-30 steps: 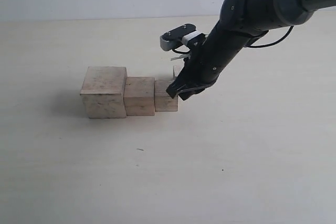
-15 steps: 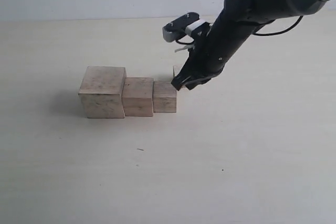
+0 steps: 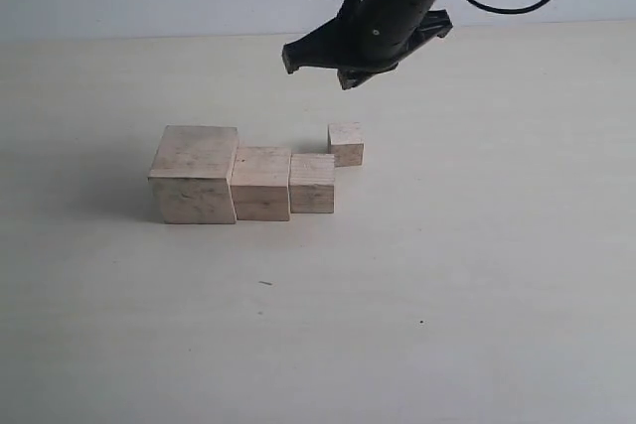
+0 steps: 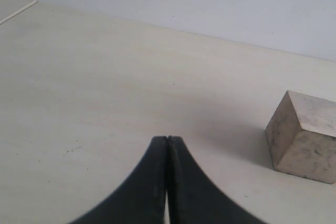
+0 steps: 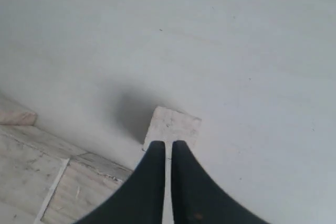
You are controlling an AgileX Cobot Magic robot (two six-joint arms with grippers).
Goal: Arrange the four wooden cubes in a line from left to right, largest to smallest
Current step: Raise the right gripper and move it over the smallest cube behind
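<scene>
Above the smallest cube, right pincer, almost closed.

Pale beige, faintly speckled wooden cubes; plain cream desk; left end effector and right end effector black.

Right gripper hangs over the smallest cube. Below and left of it, touching in a row: third cube, second cube, largest cube farthest out.
</scene>
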